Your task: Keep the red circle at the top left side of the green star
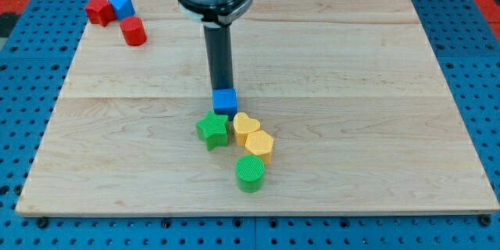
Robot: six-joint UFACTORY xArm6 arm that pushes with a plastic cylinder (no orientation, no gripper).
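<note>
The red circle (pixel 133 30), a short red cylinder, stands near the board's top left. The green star (pixel 212 130) lies near the board's middle, far to the lower right of the red circle. My tip (pixel 222 88) is just above a blue cube (pixel 225 100) in the view, touching or nearly touching its top edge. The blue cube sits against the green star's upper right. My tip is far from the red circle.
A red star-like block (pixel 98 9) and a blue block (pixel 122 5) sit together at the top left corner. A yellow heart (pixel 245 125), a yellow hexagon (pixel 259 145) and a green cylinder (pixel 251 173) cluster to the green star's right and lower right.
</note>
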